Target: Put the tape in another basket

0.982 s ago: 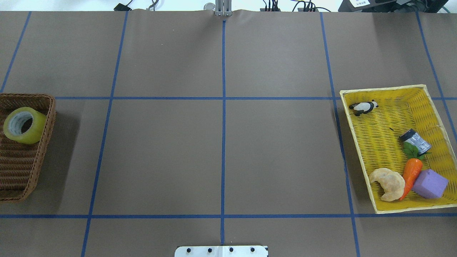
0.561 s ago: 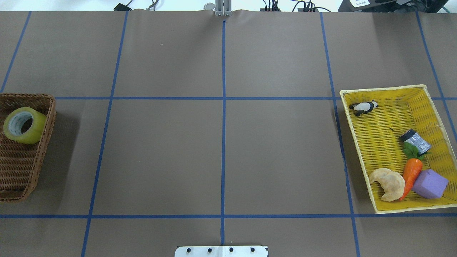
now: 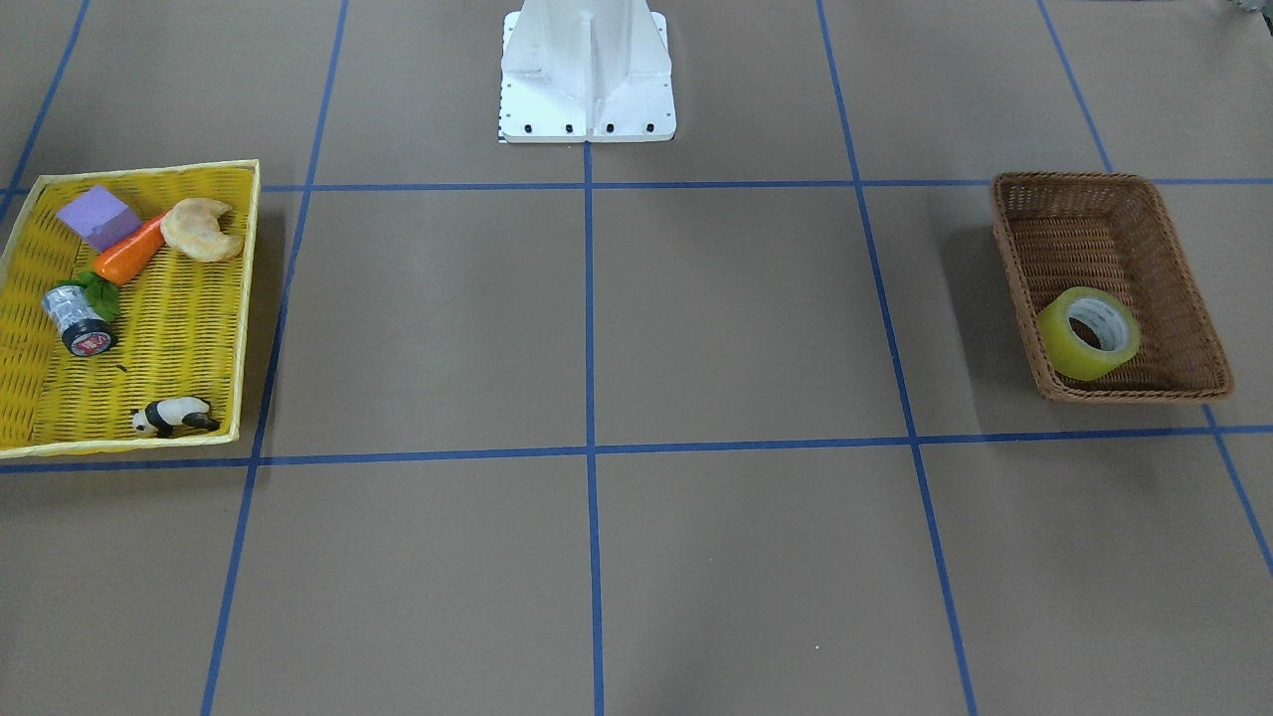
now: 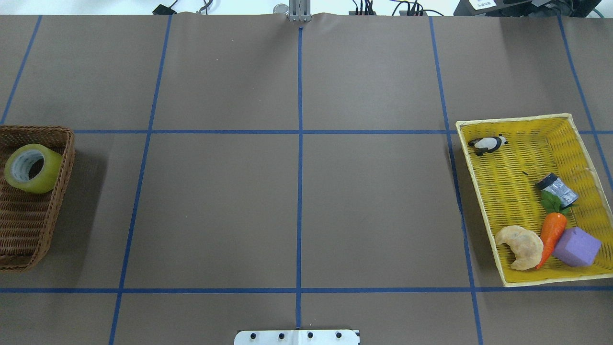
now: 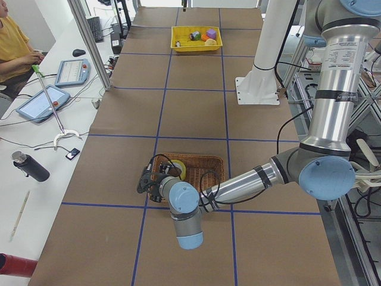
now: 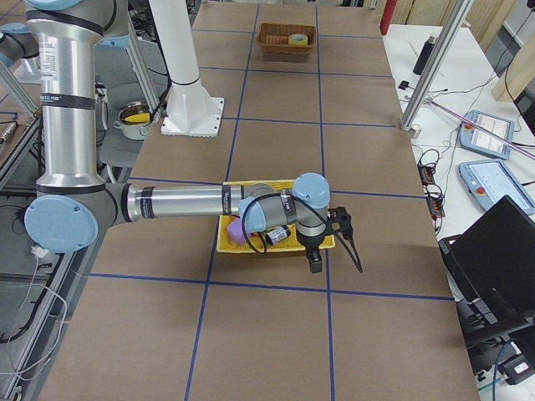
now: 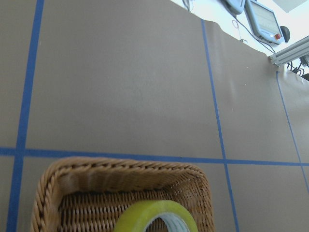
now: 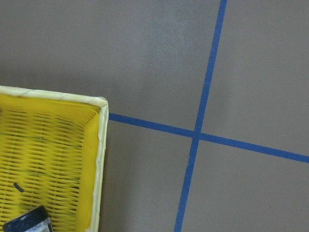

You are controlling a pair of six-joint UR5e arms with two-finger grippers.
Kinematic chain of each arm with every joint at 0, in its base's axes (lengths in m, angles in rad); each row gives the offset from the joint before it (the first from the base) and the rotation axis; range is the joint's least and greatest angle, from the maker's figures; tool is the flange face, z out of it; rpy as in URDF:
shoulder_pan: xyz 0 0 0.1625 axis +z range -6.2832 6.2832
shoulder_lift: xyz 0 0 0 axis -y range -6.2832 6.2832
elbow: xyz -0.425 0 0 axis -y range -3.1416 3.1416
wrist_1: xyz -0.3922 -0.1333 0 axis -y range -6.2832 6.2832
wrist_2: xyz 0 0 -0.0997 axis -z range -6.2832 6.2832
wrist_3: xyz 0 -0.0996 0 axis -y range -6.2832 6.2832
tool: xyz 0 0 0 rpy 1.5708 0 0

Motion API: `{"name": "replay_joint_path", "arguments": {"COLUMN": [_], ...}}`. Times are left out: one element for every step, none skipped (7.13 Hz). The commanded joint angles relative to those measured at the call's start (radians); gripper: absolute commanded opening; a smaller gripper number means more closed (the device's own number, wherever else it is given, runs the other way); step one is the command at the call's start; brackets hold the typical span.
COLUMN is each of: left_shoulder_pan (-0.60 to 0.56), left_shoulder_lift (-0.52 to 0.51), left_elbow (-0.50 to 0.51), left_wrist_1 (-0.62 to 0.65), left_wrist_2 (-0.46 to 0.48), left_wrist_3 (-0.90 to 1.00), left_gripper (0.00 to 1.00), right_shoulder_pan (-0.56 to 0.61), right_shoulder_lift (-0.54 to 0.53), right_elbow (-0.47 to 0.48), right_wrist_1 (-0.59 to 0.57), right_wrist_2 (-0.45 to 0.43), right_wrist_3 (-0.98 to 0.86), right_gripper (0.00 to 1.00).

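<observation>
Near the counter's (image 4: 215, 201) left edge, tape (image 4: 32, 167) leans in basket (image 4: 28, 230). I'd lower left gripper (image 5: 146, 181) squarely over it, though I can't tell if it's released.

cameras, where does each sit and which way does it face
Front-facing: across the table, facing the robot; its white pedestal shows.
Overhead: behind the robot, looking forward and down; base plate only.
Exterior left: table's end, by the basket; left arm near.
Exterior right: opposite end, by the yellow tray; right arm near.
Left wrist: above the tape; no body.
Right wrist: over the tray's corner; no body.
Front-facing and overhead share basket and tray.
</observation>
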Motion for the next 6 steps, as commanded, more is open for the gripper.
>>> {"name": "replay_joint_path", "arguments": {"left_shoulder_pan": [-0.004, -0.004, -0.004, -0.006, -0.010, -0.030], "left_shoulder_lift": [0.030, 0.048, 0.048, 0.047, 0.044, 0.039], "left_elbow": [0.003, 0.006, 0.013, 0.003, 0.000, -0.002], "left_wrist_1": [0.004, 0.005, 0.014, 0.075, 0.143, 0.251], "left_wrist_2": [0.280, 0.380, 0.453, 0.457, 0.454, 0.444], "left_wrist_3": [0.414, 0.552, 0.650, 0.685, 0.703, 0.705], "left_gripper": [0.99, 0.99, 0.99, 0.99, 0.99, 0.99], "right_shoulder_pan": [0.000, 0.000, 0.000, 0.000, 0.000, 0.000], "right_shoulder_lift": [0.000, 0.000, 0.000, 0.000, 0.000, 0.000], "right_elbow": [0.000, 0.000, 0.000, 0.000, 0.000, 0.000], "right_wrist_1": [0.000, 0.000, 0.000, 0.000, 0.001, 0.002], "right_wrist_2": [0.000, 0.000, 0.000, 0.000, 0.000, 0.000], "right_wrist_3": [0.000, 0.002, 0.002, 0.000, 0.000, 0.000], "right_gripper": [1.00, 1.00, 1.00, 1.00, 1.00, 1.00]}}
